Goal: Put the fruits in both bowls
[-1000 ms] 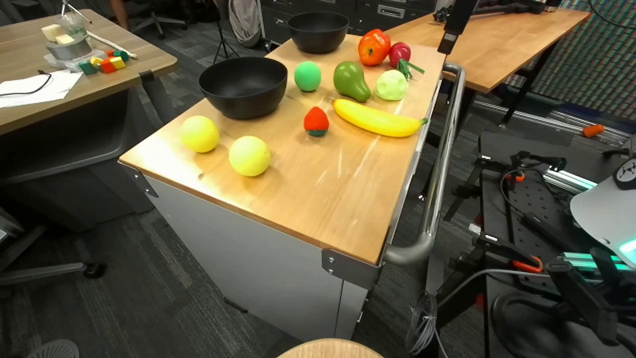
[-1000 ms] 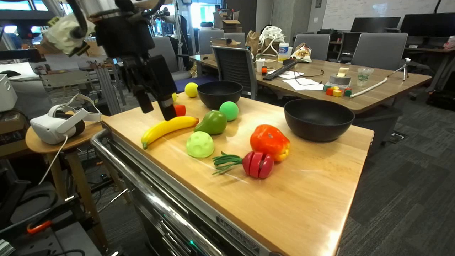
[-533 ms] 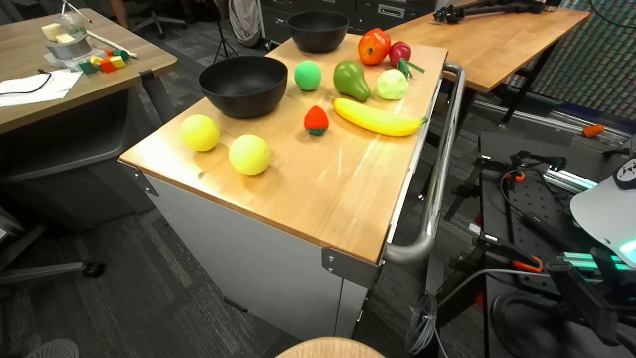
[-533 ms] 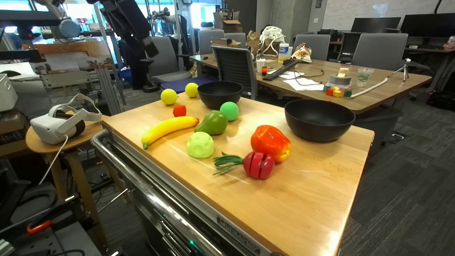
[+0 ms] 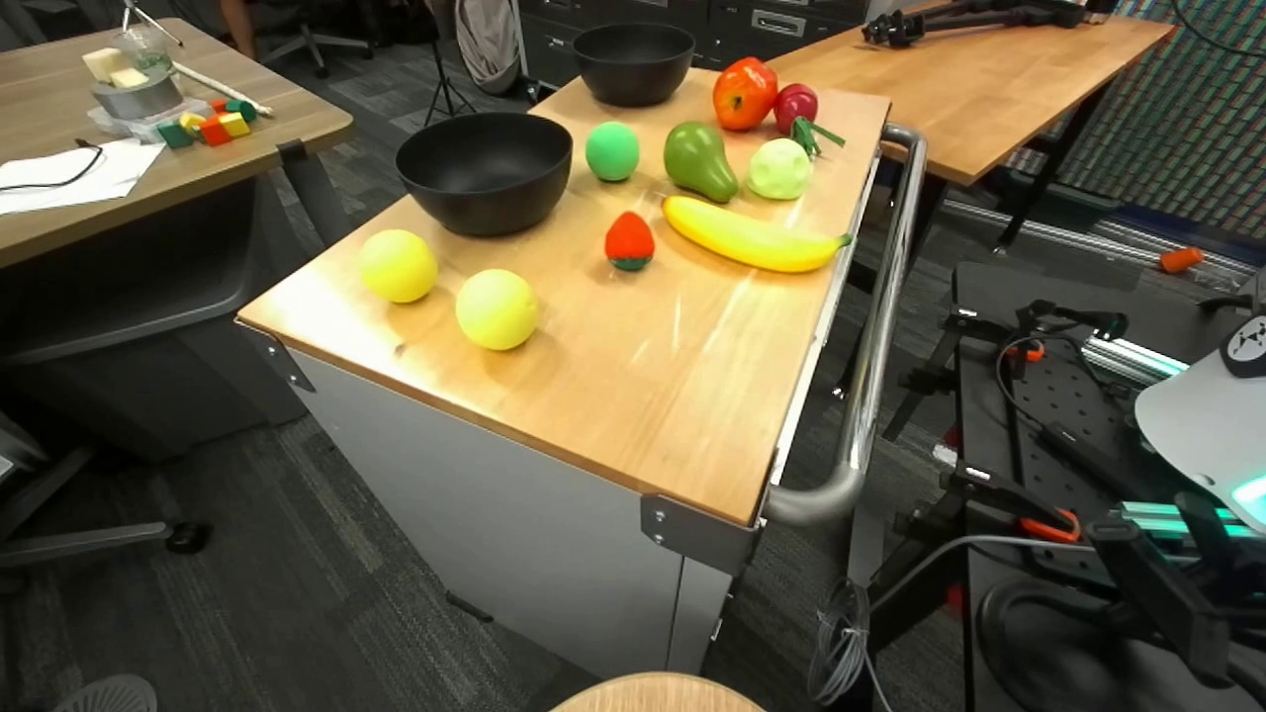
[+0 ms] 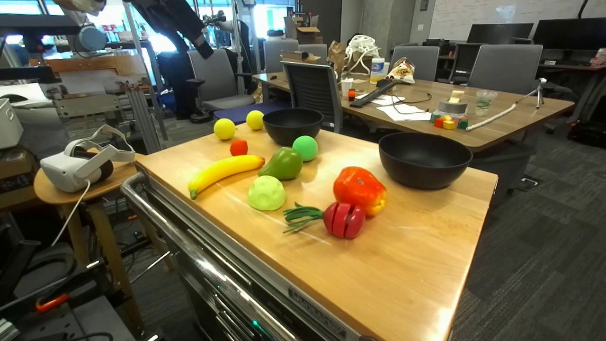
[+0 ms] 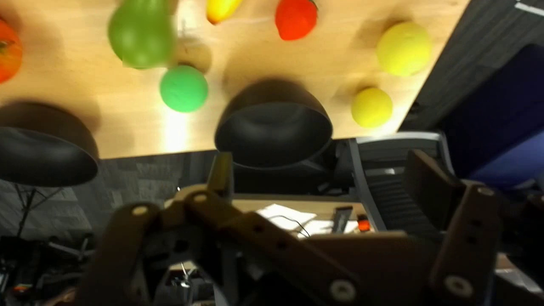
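Two black bowls stand on the wooden cart top, one near (image 5: 485, 178) and one far (image 5: 635, 67) in an exterior view; no fruit shows in either. Outside them lie a banana (image 5: 752, 235), a strawberry (image 5: 630, 240), a green pear-shaped fruit (image 5: 698, 161), two yellow balls (image 5: 398, 266) (image 5: 497, 310), a green ball (image 5: 612, 151), a pale green ball (image 6: 267, 192), an orange-red pepper (image 6: 360, 190) and a sliced red vegetable (image 6: 344, 219). My gripper (image 7: 324, 176) is open and empty in the wrist view. It hangs high above the cart in an exterior view (image 6: 201, 47).
A steel handle bar (image 5: 875, 346) runs along one long side of the cart. A stool with a white headset (image 6: 85, 158) stands beside it. A table with blocks, tape and papers (image 6: 402, 111) and a chair (image 6: 312, 87) stand behind the bowls.
My gripper has risen from above the banana up and away, toward the top of an exterior view, uncovering the strawberry and a yellow ball. The fruits and bowls have not moved.
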Robot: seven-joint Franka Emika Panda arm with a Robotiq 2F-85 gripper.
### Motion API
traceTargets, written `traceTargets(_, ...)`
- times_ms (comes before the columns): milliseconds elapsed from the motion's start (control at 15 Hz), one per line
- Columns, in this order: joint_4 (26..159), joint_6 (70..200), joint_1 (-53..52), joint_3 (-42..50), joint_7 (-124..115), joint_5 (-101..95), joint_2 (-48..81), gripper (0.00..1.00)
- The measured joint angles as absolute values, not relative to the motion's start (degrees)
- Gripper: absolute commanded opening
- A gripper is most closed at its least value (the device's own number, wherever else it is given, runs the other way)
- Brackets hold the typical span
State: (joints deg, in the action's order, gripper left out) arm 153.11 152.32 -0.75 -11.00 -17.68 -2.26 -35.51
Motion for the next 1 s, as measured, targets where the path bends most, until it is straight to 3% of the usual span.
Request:
traceTargets(467, 153.1, 155.4, -0.5, -13.3, -19.7, -2.3, -33.1, 1.00)
traceTargets(1000, 152.1, 158.9, 16.9, -32.3, -37.9, -18.0, -23.5, 1.00)
